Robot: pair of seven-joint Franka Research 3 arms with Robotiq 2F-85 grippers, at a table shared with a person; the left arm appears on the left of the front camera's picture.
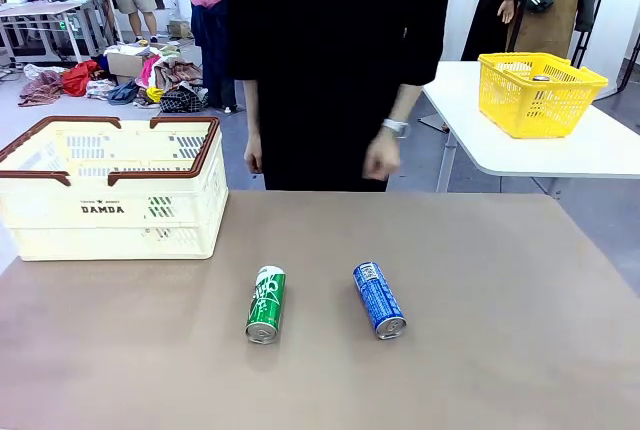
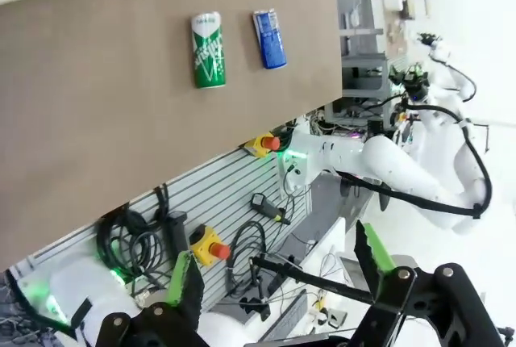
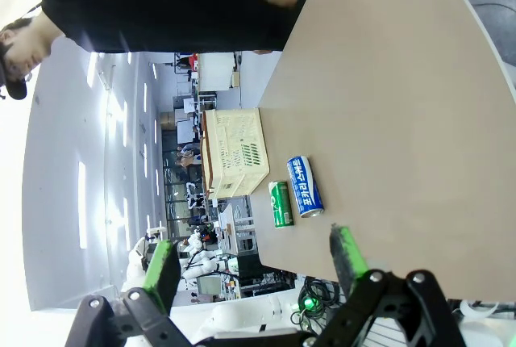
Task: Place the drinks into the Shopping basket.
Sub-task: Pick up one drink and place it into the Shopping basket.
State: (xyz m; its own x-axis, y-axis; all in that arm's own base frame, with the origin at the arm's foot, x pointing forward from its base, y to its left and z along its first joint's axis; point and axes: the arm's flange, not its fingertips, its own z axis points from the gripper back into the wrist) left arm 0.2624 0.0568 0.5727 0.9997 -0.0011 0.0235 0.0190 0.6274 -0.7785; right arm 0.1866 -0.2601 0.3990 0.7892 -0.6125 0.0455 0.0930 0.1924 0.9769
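Drinks: green can (image 1: 266, 303) and blue can (image 1: 379, 299), lying sideways near Shopping basket (image 1: 60, 225); left gripper (image 2: 276, 250) and right gripper (image 3: 251, 240) both spread, empty; advise pinching across each can's barrel.

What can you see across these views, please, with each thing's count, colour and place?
green can: 1, green with white markings, lying on its side, middle of the table.
blue can: 1, blue with white lettering, lying on its side, right of the green can and apart from it.
Shopping basket: 1, cream-white with a brown rim, far left of the table.
table: 1, brown.
yellow basket: 1, yellow, on the white table.
white table: 1, white, far right.
person: 1, in black, at the far side.
hands: 2, above the table's far edge.
left fingers: 2, black with green pads, apart, nothing between.
right fingers: 2, same colours, apart, nothing between.
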